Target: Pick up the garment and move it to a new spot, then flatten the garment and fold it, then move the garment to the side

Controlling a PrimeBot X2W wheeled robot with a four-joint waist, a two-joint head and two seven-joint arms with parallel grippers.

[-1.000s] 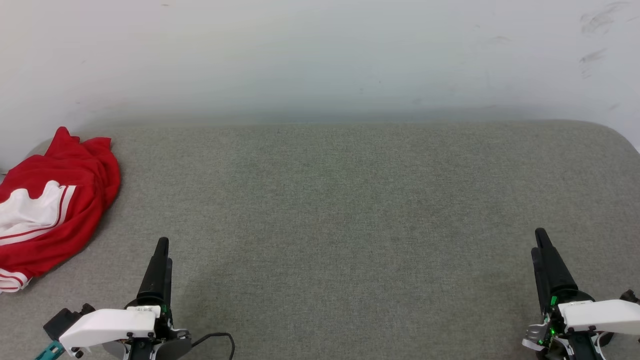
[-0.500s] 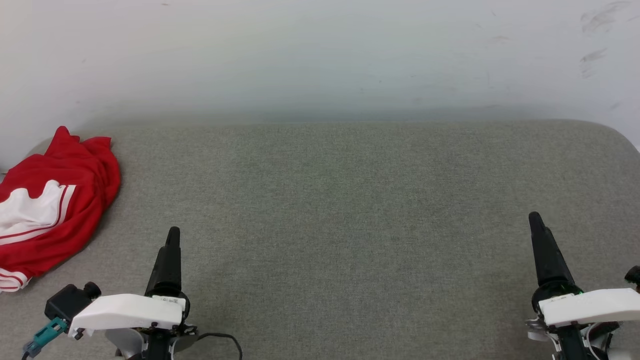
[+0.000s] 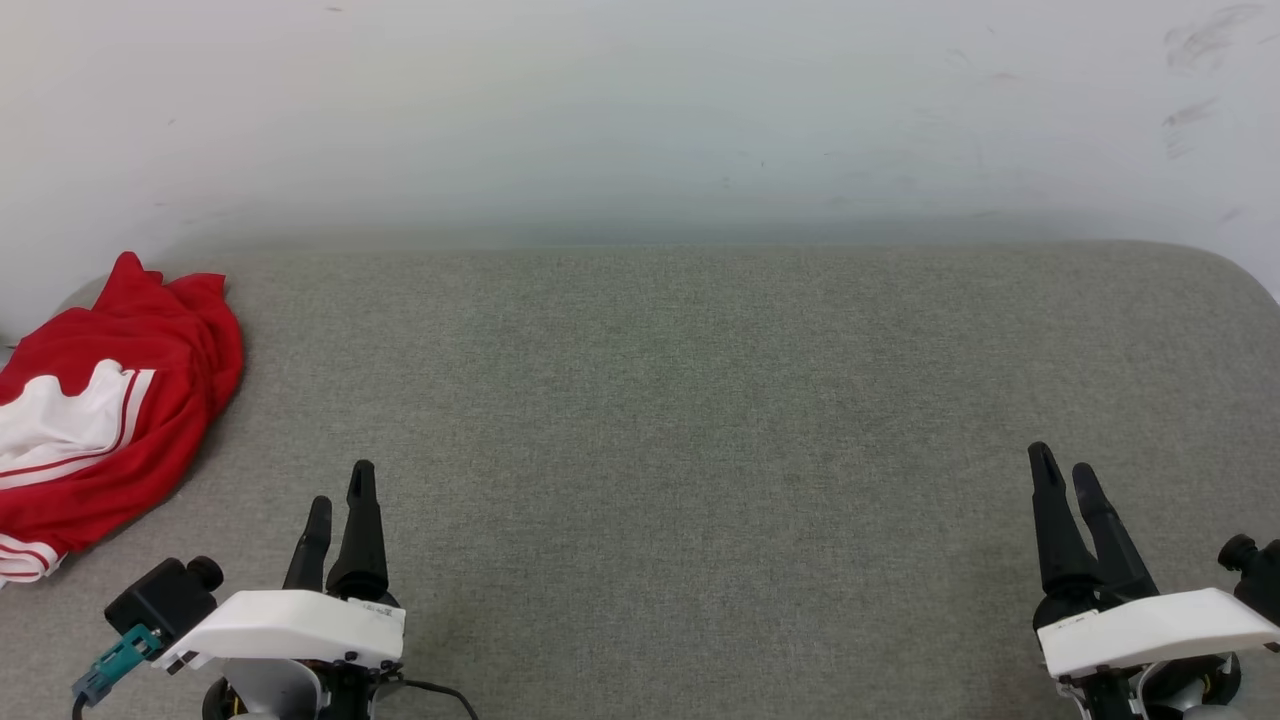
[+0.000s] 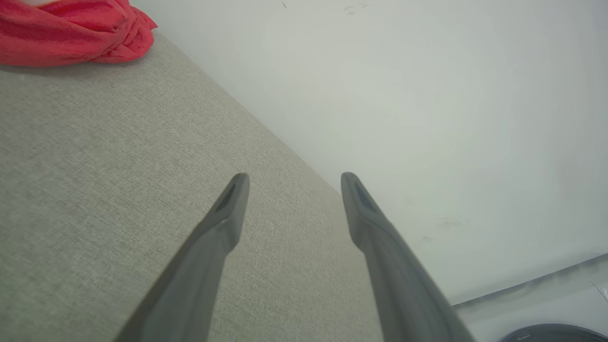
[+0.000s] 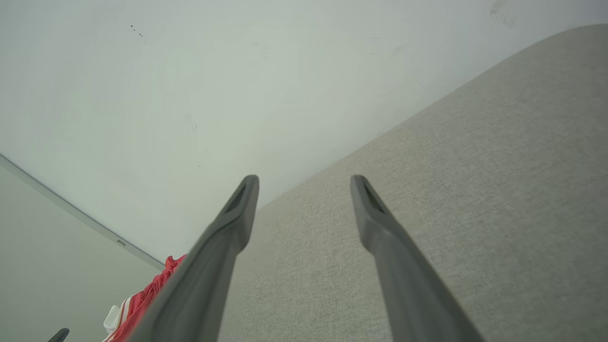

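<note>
The garment (image 3: 100, 420), red with a white striped sleeve, lies crumpled at the far left of the grey padded surface (image 3: 680, 400), near the wall. A red fold of the garment (image 4: 71, 31) fills the top left corner of the left wrist view, and a sliver of the garment (image 5: 142, 299) peeks past a finger in the right wrist view. My left gripper (image 3: 340, 485) hovers open at the lower left, to the right of the garment and apart from it. At the lower right my right gripper (image 3: 1062, 465) is open too. Neither holds anything.
A pale wall (image 3: 640, 110) rises directly behind the surface. The surface's back right corner (image 3: 1240, 265) is rounded. A cable (image 3: 435, 690) trails from my left wrist.
Both wrists have rolled, so each gripper's two fingers now appear side by side instead of as one. The left gripper has edged right, the right gripper left. The garment has not moved.
</note>
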